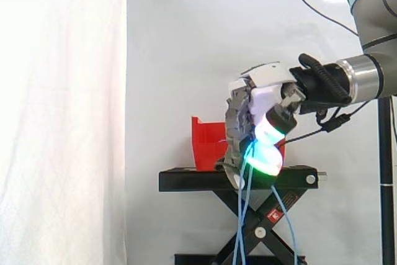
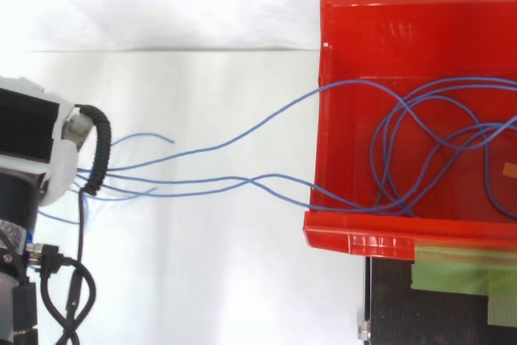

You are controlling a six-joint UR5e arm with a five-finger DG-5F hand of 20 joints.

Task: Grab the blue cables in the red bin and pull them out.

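Out past the left wall of the open-topped red plastic bin (image 2: 404, 22) in the top view, the robot hand (image 2: 32, 139) is sitting well apart from the bin, with the thin blue cables (image 2: 202, 179) stretching across the white gap between them. Several strands are passing over the bin's left wall; their far ends are lying in loose overlapping loops on the bin floor. A few short loose ends are fanning out near the hand. In the side view, the hand (image 1: 265, 98) is hanging in front of the bin (image 1: 208, 144), fingers curling down and closing on the cables, the fingertips (image 1: 267, 161) glowing green and cyan. Below the grip, strands are dangling past the black scissor-lift stand (image 1: 186, 181) that is carrying the bin. A strip of green tape (image 2: 452, 268) is lying on the stand top. A white curtain (image 1: 62, 122) is hanging behind.
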